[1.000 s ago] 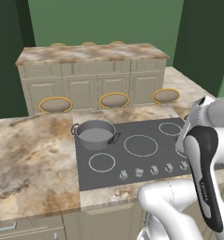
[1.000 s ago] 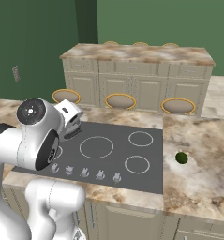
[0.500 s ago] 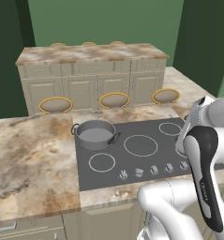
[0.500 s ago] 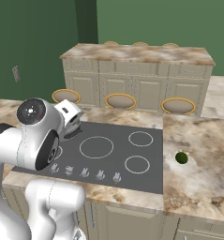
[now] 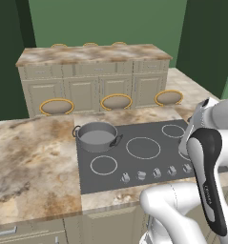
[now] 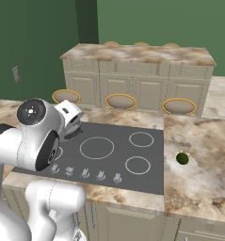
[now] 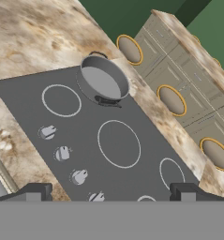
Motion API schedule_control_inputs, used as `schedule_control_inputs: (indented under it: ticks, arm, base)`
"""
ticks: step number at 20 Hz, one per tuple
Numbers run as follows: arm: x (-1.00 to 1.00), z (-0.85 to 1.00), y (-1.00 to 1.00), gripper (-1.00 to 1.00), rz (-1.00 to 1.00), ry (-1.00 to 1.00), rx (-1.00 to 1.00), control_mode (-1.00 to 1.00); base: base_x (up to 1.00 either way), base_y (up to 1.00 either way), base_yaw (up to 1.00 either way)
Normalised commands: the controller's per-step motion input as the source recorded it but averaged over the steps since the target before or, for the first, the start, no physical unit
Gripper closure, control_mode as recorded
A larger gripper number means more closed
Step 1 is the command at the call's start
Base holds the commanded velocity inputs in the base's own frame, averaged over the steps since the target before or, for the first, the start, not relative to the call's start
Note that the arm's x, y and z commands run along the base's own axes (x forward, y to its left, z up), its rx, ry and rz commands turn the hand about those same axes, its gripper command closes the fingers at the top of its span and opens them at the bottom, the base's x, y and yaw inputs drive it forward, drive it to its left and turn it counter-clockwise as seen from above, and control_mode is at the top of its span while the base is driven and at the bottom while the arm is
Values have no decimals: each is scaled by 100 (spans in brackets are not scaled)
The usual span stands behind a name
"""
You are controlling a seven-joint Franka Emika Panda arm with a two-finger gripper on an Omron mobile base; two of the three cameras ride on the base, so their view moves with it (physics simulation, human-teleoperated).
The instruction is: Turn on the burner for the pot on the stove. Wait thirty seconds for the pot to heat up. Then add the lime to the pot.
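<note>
I see even, diffuse rendered lighting in all views: soft faint shadows, no glare, sharp focus, slightly dim green walls (image 5: 106, 24).

Green walls (image 5: 106, 21) stand behind a marble-topped cream cabinet island (image 5: 94, 71).

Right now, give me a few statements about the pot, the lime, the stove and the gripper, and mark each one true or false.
1. The pot sits on the stove, at a back corner ring. True.
2. The lime is inside the pot. False: it lies on the marble counter beside the stove.
3. The gripper is open and holds nothing. True.
4. The knobs run along the stove's back edge, by the pot. False: they line the front edge.
5. The pot has a lid on. False: its mouth is open.
</note>
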Motion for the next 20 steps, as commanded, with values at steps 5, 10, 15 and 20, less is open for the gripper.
schedule_control_inputs:
  ticks: [5,10,15,20]
  arm:
    - [0,0,0,-100,0,0,0,-100]
    - [0,0,0,-100,0,0,0,-100]
    - [0,0,0,-100,0,0,0,-100]
    - [0,0,0,-100,0,0,0,-100]
  base:
    - [0,0,0]
    - [0,0,0]
    - [0,0,0]
    - [0,0,0]
